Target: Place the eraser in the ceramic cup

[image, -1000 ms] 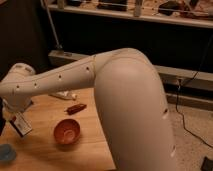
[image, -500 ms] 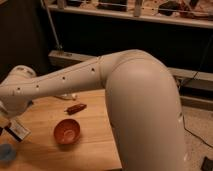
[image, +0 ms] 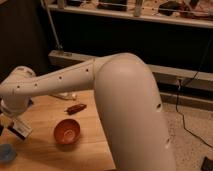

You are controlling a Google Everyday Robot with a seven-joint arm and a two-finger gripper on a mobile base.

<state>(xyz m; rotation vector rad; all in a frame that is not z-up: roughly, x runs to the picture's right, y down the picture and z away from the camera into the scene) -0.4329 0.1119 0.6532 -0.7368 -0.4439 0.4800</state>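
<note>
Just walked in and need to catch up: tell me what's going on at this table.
A white robot arm reaches left across a wooden table. Its gripper, at the far left edge, is shut on the eraser, which sits tilted just above and to the right of the pale blue ceramic cup. The eraser is not in the cup yet. A red-orange bowl and a small brownish item sit nearby, untouched.

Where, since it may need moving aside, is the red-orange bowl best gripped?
Probably grip the red-orange bowl by its rim from above: it stands upright and open, so one finger fits inside the wall, one outside. The gripper, at left above the ceramic cup, is shut on the eraser.
</note>
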